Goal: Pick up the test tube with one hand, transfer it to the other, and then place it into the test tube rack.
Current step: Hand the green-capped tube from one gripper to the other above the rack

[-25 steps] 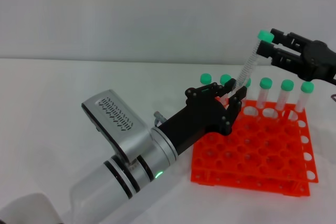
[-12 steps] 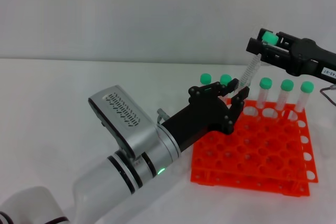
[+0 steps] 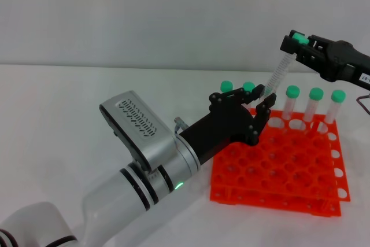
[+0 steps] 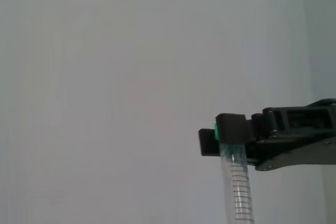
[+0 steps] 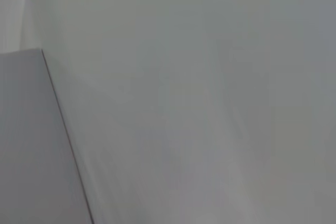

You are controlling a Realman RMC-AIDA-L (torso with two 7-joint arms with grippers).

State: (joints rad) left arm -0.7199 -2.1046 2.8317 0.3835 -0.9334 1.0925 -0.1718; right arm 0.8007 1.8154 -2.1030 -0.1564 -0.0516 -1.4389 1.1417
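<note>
White counter (image 3: 87,96) and a plain grey wall behind. I'm seeing the right tool (image 3: 300,47) closing on the test tube (image 3: 278,72) just under its green cap, the tube no higher than a second ago. The left tool (image 3: 259,100) is still closed around the tip, so I'm judging the handover not yet done. Counting: one orange rack (image 3: 283,163), six capped tubes (image 3: 315,103) standing in it, plus the one being held.

Right gripper (image 3: 296,43) closing around test tube (image 3: 280,72) cap, left gripper (image 3: 258,98) closed on it below, orange rack (image 3: 280,169)
</note>
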